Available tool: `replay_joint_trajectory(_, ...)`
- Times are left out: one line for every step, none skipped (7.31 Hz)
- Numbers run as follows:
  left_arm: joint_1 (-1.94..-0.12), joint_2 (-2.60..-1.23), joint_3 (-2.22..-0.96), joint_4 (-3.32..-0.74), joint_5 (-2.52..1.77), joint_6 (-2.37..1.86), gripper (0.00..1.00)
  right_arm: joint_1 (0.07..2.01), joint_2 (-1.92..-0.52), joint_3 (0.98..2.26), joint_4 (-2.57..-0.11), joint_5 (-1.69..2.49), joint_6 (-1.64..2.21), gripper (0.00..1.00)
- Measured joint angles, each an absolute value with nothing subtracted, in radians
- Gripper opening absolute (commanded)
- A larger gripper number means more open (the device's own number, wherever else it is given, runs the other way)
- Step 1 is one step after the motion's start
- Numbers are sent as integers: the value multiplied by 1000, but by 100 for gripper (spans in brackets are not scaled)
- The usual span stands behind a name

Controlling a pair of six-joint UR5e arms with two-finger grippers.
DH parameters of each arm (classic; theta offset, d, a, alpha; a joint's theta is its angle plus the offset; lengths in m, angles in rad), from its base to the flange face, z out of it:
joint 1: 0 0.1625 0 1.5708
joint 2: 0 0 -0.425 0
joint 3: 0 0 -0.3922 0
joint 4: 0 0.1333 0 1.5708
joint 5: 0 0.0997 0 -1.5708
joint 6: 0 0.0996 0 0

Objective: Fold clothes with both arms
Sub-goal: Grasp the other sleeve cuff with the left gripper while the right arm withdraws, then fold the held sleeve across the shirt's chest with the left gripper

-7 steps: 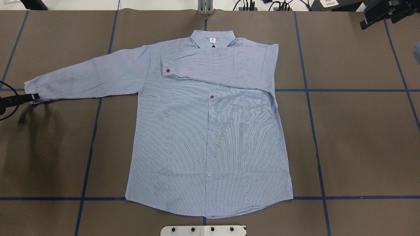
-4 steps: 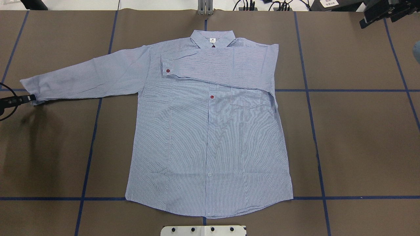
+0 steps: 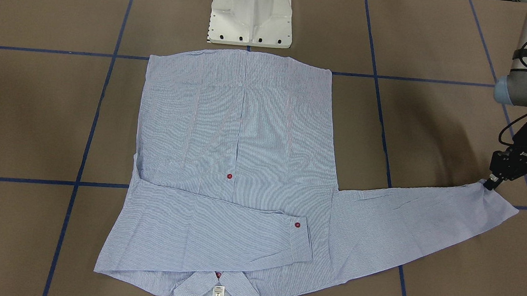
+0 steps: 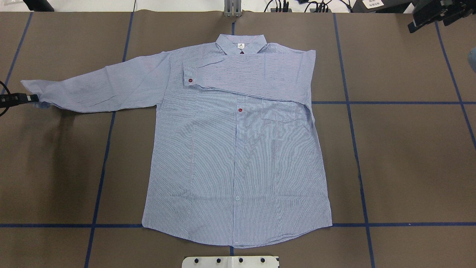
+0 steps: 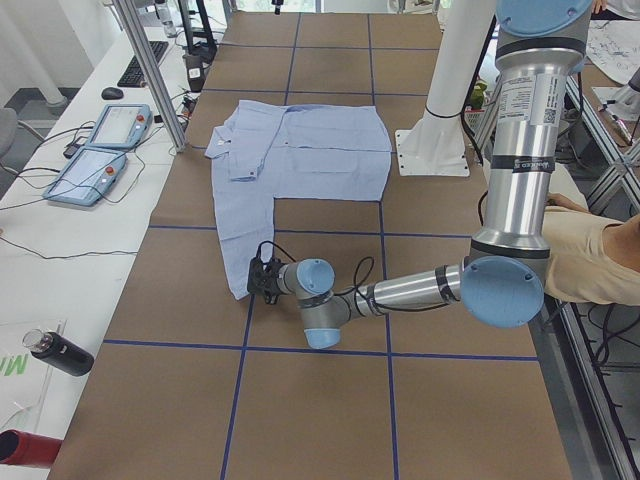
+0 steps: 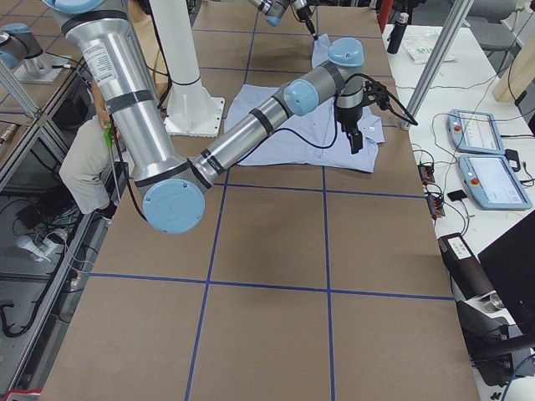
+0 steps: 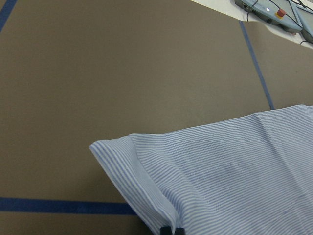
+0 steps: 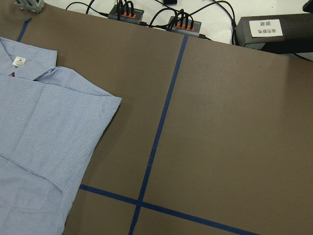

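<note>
your left claw (image 3: 490, 184), black and two-fingered, is pinching shut on the cuff (image 7: 128, 164) of the outstretched sleeve (image 4: 100, 87), with its fingers closing on the cloth and no gap showing. you are working on a light blue and white fine-striped button-up shirt (image 4: 238, 160), which is lying front up on the brown paper-covered table (image 4: 401, 156) with blue tape lines. reading the overhead view as a clock, its collar (image 4: 256, 40) is pointing to 12 and its hem to 6.

by my judgement you are sitting early in the fold. the other sleeve (image 4: 256, 72) is already lying across the chest with its red-buttoned cuff aiming at 9. the sleeve you are holding is reaching out toward 9 and needing to be carried over toward 3. the body folds are looking untouched.

your right claw (image 6: 357, 142) is hanging off toward 2 o'clock, apart from the cloth, and it is wide open.
</note>
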State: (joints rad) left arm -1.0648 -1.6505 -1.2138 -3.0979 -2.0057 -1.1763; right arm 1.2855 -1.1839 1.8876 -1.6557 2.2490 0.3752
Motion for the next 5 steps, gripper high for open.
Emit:
replay_joint_trajectory(-1070,-1692,-1284,-2969,-2011,-1176,0,1285,-1185,1888,-1655,2249,377,100)
replay_joint_trajectory(-1070,-1748,-1362,-2803,-2009,-1175,0,1286,-1185,1888,-1655,2248,378,100)
replay_joint_trajectory(-1067,-1826,-1429,-2620,-2006,-1171,0,1285,-1185,1889,-1655,2248,380,100)
replay_joint_trajectory(-1052,-1939,-1470,-2426,-1997,-1162,0,1286,-1186,1890,-1655,2247,383,100)
replay_joint_trajectory(-1014,-2072,-1484,-2236,-1965,-1156,0,1285,-1186,1891,-1655,2247,384,100)
